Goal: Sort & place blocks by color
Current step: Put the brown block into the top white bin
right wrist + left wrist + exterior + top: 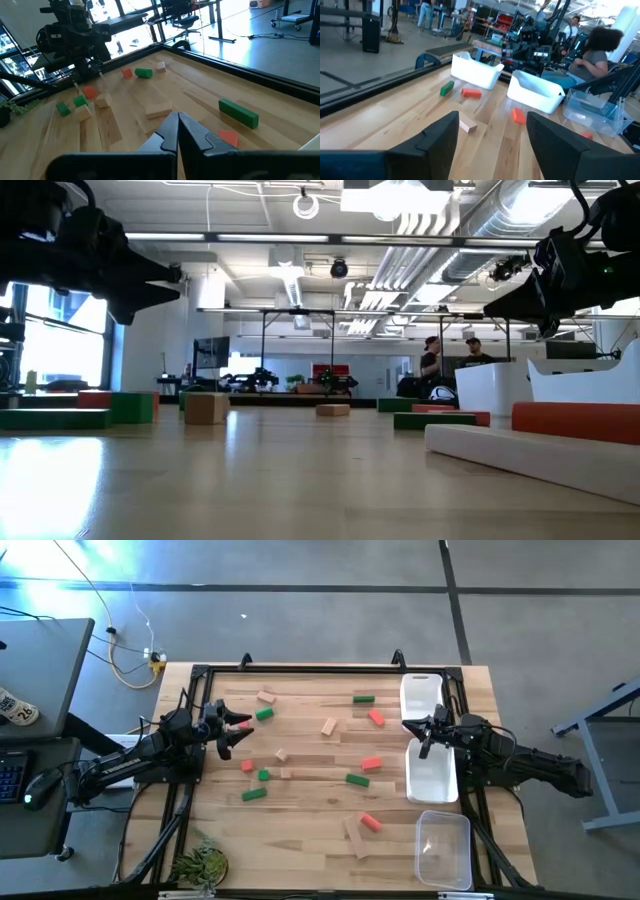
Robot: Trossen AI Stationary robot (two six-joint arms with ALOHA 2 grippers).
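While the wooden surface (310, 830) is seen from above, the blocks (329, 726) are found scattered across its middle in green, red and tan, none of them lifted. Two white trays (421, 695) are lined up at three o'clock, with a clear tray (444, 850) at about five o'clock. The left end effector (238, 730) is held at nine o'clock, its fingers (437, 137) partly open and nothing caught between them. The right end effector (428, 737) is kept over the white trays, clenched tight on nothing.
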